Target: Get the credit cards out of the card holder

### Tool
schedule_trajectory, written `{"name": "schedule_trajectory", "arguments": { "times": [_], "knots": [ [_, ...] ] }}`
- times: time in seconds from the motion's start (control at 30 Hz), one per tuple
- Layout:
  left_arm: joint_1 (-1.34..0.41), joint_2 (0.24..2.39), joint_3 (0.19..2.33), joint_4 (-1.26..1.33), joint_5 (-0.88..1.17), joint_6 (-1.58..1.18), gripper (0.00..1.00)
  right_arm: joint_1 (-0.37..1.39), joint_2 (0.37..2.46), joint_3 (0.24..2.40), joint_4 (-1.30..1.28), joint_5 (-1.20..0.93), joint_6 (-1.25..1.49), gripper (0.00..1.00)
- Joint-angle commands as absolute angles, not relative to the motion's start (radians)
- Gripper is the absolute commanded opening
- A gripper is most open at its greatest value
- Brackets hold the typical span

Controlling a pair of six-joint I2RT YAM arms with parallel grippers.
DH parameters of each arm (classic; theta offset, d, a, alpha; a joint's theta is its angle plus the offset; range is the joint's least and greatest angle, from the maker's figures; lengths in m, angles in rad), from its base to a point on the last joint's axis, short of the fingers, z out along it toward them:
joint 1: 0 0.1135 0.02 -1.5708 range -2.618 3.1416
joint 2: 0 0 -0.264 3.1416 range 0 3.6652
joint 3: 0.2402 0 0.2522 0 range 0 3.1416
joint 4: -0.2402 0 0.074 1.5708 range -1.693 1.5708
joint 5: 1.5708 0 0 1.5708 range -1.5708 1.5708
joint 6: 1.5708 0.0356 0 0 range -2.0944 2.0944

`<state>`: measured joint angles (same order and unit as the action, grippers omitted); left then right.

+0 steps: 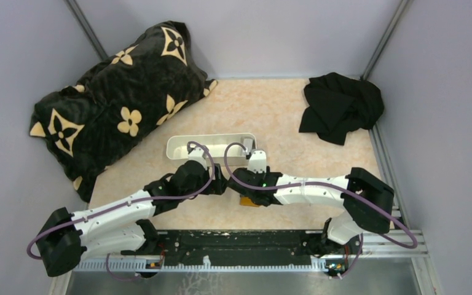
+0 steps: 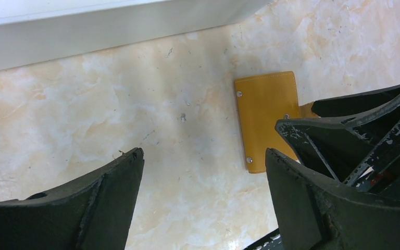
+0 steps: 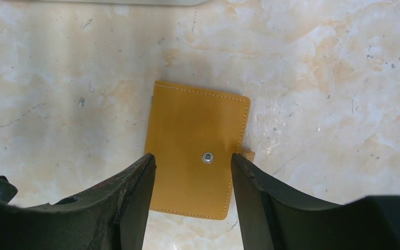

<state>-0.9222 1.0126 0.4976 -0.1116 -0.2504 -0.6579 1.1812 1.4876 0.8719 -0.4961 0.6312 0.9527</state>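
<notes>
The card holder [image 3: 195,140] is an orange-tan wallet, folded shut with its snap side up, lying flat on the marble-look table. My right gripper [image 3: 192,156] hangs over it, open, with one fingertip at each long edge of the holder. My left gripper [image 2: 203,153] is open over bare table just left of the card holder [image 2: 266,117], nothing between its fingers. In the top view only a small orange corner of the card holder [image 1: 250,201] shows under the two wrists. The credit cards are out of view.
A long white tray [image 1: 211,146] stands just beyond the grippers, with its wall [image 2: 109,26] close to the left one. A black patterned cushion [image 1: 117,98] fills the far left. A crumpled black cloth [image 1: 341,104] lies far right. The right gripper's fingers [image 2: 354,125] crowd the left wrist view.
</notes>
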Motion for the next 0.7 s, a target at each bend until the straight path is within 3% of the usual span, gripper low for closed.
{"name": "schedule_trajectory", "arguments": {
  "times": [0.0, 0.67],
  "knots": [
    [-0.916, 1.002, 0.491, -0.094, -0.243, -0.653, 0.92, 1.197, 1.474, 0.887, -0.543, 0.670, 0.999, 0.56],
    [-0.917, 1.075, 0.510, -0.069, -0.163, -0.664, 0.93, 1.189, 1.334, 0.630, -0.402, 0.612, 1.114, 0.49]
  ]
}}
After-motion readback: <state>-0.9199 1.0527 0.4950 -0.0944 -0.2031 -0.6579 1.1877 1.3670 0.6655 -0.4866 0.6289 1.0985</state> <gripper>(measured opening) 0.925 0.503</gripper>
